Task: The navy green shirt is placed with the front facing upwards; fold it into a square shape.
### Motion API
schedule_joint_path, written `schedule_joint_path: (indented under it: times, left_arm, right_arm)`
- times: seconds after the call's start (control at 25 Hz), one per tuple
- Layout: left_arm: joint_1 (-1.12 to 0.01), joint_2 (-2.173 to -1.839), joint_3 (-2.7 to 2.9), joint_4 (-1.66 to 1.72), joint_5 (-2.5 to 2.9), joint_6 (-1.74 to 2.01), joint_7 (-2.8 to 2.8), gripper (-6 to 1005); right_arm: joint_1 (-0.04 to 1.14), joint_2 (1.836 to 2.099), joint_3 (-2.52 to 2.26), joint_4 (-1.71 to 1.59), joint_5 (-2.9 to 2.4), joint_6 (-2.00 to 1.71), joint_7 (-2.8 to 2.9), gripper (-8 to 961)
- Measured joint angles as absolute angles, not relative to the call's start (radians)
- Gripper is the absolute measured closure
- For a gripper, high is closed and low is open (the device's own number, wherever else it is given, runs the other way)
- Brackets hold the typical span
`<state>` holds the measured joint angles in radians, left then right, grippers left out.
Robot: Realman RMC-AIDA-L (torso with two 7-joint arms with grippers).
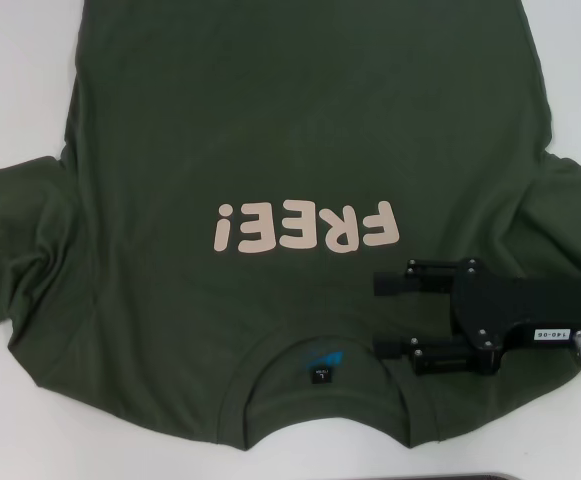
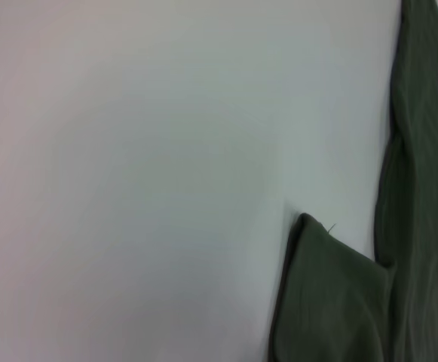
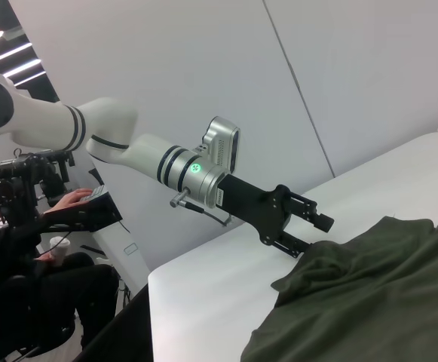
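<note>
the navy green shirt (image 1: 300, 140), a large dark olive cotton short-sleeved tee with pale pink "free!" lettering (image 1: 307, 226) across the chest, lies front up and spread flat on the white surface (image 1: 30, 90), its collar (image 1: 320, 365) and small black neck label (image 1: 321, 375) nearest the robot and no fold made yet. the right gripper (image 1: 382, 313) hangs low over the shirt's shoulder just beside the collar, jaws released and pointing toward the neckline, likely placed there to pinch that shoulder for a first fold. in the right wrist view the left gripper (image 3: 309, 233) reaches in at the crumpled sleeve (image 3: 332, 260) on the opposite side, jaws parted and apparently holding nothing, the lower one at or just above the cloth. both sleeves lie rumpled outward, so a fold inward from each side looks like the sensible start.
</note>
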<state>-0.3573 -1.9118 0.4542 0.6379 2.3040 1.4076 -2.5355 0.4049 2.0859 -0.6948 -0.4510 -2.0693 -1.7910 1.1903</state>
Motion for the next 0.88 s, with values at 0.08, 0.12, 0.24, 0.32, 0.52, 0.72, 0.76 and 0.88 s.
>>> schedule_joint_path:
  times: [0.08,0.12,0.24,0.32,0.52,0.72,0.76,0.88]
  left_arm:
    - [-0.362,-1.912,0.458,0.627,2.303,1.406,-2.535,310]
    - [-0.365,-1.912,0.459,0.620,2.303,1.406,-2.534,310]
    - [-0.373,-1.912,0.466,0.606,2.301,1.405,-2.530,310]
    - [-0.378,-1.912,0.477,0.604,2.301,1.403,-2.530,310]
    - [-0.388,-1.908,0.525,0.604,2.303,1.402,-2.537,315]
    - [-0.397,-1.907,0.533,0.609,2.333,1.402,-2.537,358]
    - [-0.398,-1.907,0.533,0.610,2.338,1.403,-2.537,384]
    - [-0.399,-1.907,0.535,0.609,2.347,1.410,-2.537,464]
  right_arm:
    - [0.405,2.086,-0.695,-0.451,-2.069,-1.791,1.190,155]
    - [0.405,2.086,-0.695,-0.451,-2.069,-1.790,1.190,155]
    - [0.404,2.085,-0.695,-0.451,-2.069,-1.790,1.190,156]
    - [0.403,2.085,-0.695,-0.451,-2.069,-1.790,1.190,156]
    - [0.399,2.084,-0.695,-0.451,-2.069,-1.790,1.190,155]
    - [0.399,2.084,-0.695,-0.451,-2.069,-1.792,1.190,155]
    - [0.399,2.084,-0.695,-0.451,-2.069,-1.792,1.190,156]
    - [0.400,2.084,-0.695,-0.451,-2.069,-1.793,1.190,156]
